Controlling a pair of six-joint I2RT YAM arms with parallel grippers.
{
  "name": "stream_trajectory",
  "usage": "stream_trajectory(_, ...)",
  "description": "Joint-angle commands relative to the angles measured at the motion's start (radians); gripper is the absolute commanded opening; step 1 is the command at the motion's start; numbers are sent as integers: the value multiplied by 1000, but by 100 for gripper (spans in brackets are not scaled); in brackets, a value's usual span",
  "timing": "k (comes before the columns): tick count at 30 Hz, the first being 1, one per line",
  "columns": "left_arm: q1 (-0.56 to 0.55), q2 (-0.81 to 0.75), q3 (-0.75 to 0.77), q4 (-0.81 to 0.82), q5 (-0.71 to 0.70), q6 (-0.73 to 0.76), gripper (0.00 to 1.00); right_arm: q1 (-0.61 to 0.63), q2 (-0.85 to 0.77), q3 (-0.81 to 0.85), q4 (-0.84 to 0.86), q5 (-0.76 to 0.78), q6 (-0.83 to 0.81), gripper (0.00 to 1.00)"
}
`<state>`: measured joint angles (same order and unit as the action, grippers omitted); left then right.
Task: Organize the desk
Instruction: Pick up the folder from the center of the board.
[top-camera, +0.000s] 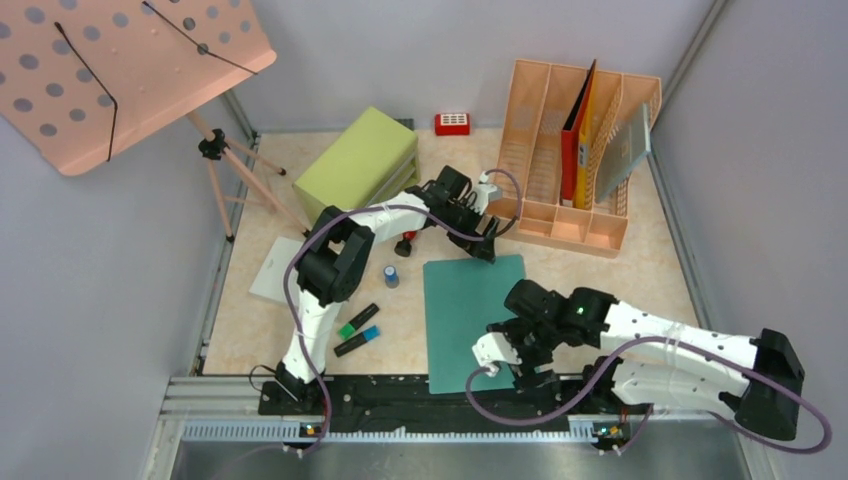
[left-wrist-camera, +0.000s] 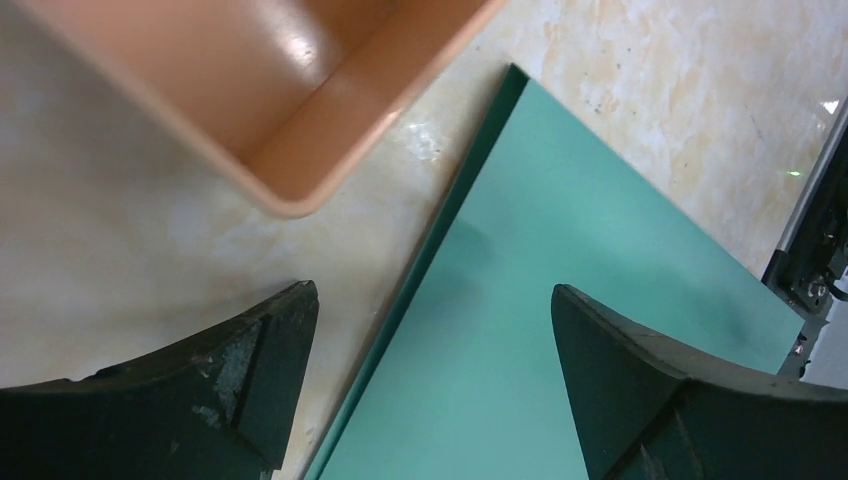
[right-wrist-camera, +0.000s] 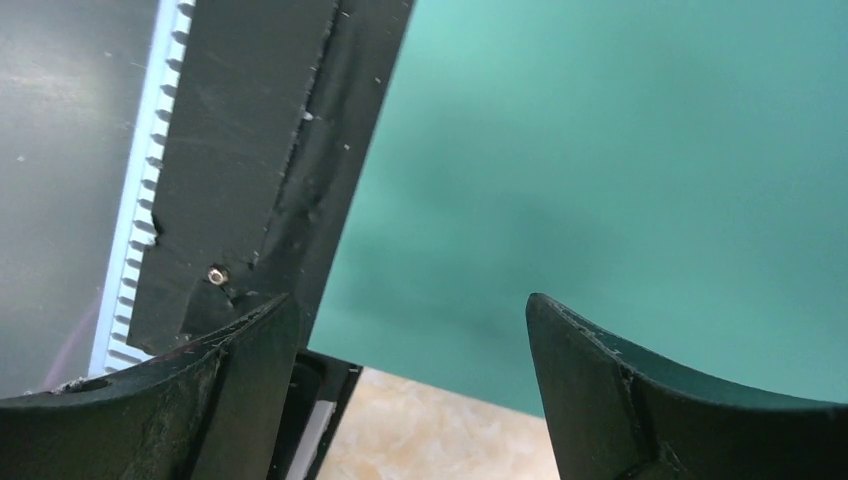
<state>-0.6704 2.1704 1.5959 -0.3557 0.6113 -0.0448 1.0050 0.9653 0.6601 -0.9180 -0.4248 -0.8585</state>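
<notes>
The desk (top-camera: 645, 265) is a beige marble-patterned top. A teal folder (top-camera: 475, 320) lies flat in its middle, its near edge over the black front rail (top-camera: 400, 395). My left gripper (top-camera: 487, 247) hovers open over the folder's far right corner. In the left wrist view its jaws (left-wrist-camera: 432, 290) straddle the folder's edge (left-wrist-camera: 560, 300), empty. My right gripper (top-camera: 522, 372) is open at the folder's near right corner. The right wrist view shows that gripper (right-wrist-camera: 410, 300) empty above the folder (right-wrist-camera: 620, 150) and the rail (right-wrist-camera: 260, 130).
A peach file organizer (top-camera: 545, 225) with red and orange folders stands at the back right, close to my left gripper. A green drawer cabinet (top-camera: 360, 160), white pad (top-camera: 277, 268), small blue cap (top-camera: 391, 275), two highlighters (top-camera: 357, 332) and a peach perforated board (top-camera: 120, 60) occupy the left.
</notes>
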Motion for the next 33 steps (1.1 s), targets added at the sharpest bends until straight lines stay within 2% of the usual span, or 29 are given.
stream_trajectory(1,20,-13,50,-48,-4,34,92,111,24,-15,51,62,50,83)
stream_trajectory(10,20,-15,39,-47,-28,26,92,262,163,-74,208,223,32,82)
stream_trajectory(15,21,-24,36,-50,-22,22,92,284,191,-99,260,288,37,81)
stream_trajectory(25,19,-19,34,-70,43,31,92,278,62,-99,198,520,44,75)
stream_trajectory(33,19,-24,23,-101,79,66,88,154,-55,-120,200,527,22,71)
